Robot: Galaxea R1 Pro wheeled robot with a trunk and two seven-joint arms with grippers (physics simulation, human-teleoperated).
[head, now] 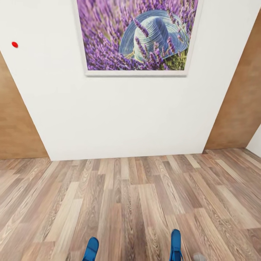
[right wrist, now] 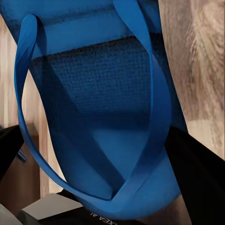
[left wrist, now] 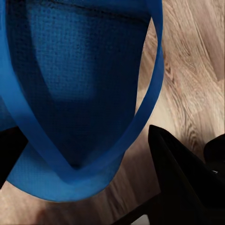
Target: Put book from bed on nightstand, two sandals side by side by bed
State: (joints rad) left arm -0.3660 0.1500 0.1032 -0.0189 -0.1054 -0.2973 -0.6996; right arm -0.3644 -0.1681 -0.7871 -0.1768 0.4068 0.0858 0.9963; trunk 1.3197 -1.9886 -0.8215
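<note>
Each gripper is closed on a blue textured sandal, left sandal (head: 91,248) at 7 o'clock, right sandal (head: 176,245) at 5; black fingers (left wrist: 180,180) flank the straps; wood-plank floor (head: 130,195) below.

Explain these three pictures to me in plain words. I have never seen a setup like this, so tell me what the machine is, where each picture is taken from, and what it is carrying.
These are computer renders of a wheeled robot with two arms, steered by a person. The large picture comes from a camera on its head, looking forward and down: a white wall with a framed lavender-and-hat picture, and a wood-plank floor. At the bottom edge, two blue sandal tips poke up.

The other two pictures come from cameras near each arm's hand. The left one shows the left sandal close up, a dark finger beside it. The right one shows the right sandal the same way, between dark fingers. Each arm seems to hold one sandal, though the grip itself is hidden.
</note>
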